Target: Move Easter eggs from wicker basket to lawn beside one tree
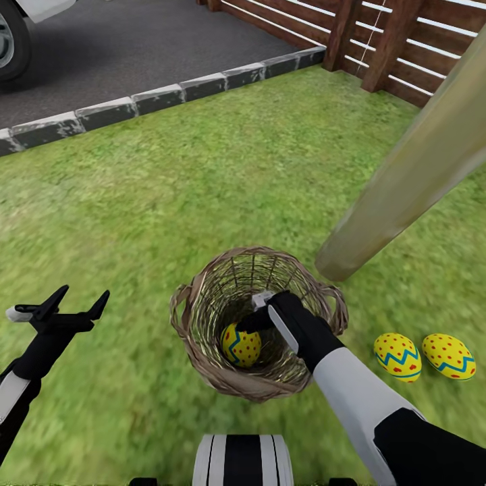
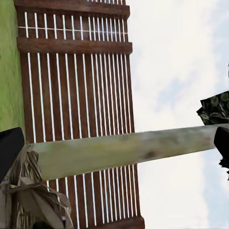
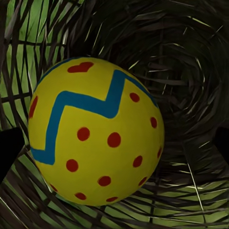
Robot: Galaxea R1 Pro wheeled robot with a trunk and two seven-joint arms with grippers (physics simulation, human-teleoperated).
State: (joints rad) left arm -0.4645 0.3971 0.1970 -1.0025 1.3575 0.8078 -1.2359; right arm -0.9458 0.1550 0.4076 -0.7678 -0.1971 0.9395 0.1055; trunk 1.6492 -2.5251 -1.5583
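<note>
One Easter egg is lying in the bottom of the wicker basket, directly ahead of the right pincer, which is reaching down inside; its fingers are standing wide apart on either side of the egg, gripping nothing. Two more eggs are resting on the lawn beside that arm, near the tree. The left pincer is hovering open and empty, well apart from the basket.
</note>
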